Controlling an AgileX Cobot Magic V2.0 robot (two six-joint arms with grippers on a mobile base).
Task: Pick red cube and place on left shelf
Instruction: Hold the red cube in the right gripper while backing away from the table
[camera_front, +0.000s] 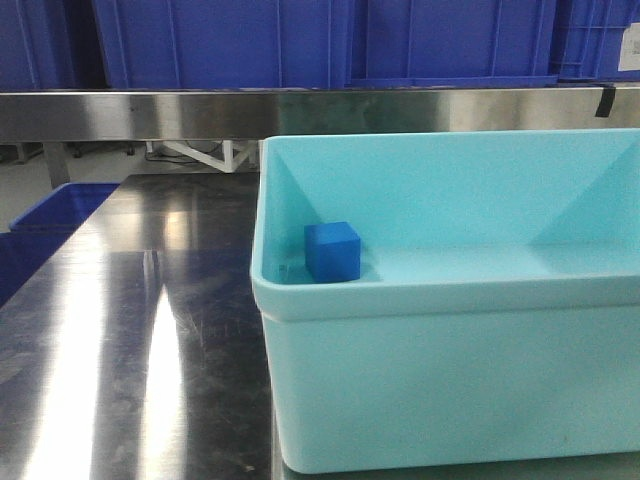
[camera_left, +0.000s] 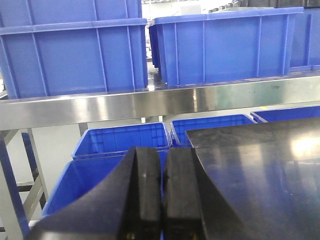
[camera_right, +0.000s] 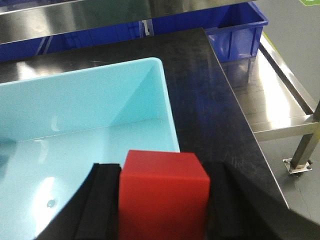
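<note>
In the right wrist view my right gripper (camera_right: 163, 200) is shut on the red cube (camera_right: 162, 192) and holds it above the near right corner of the light blue tub (camera_right: 100, 95). My left gripper (camera_left: 162, 192) is shut and empty, off the left edge of the dark steel tabletop (camera_left: 260, 170), facing the steel shelf rail (camera_left: 150, 105) with its large blue crates (camera_left: 220, 45). The front view shows the shelf rail (camera_front: 300, 110) behind the tub (camera_front: 450, 380). Neither gripper shows in the front view.
A blue cube (camera_front: 332, 251) sits in the tub's far left corner. Blue crates (camera_left: 120, 142) stand on the floor below the shelf, left of the tabletop (camera_front: 130, 330). A lower steel frame (camera_right: 280, 105) lies to the right of the table.
</note>
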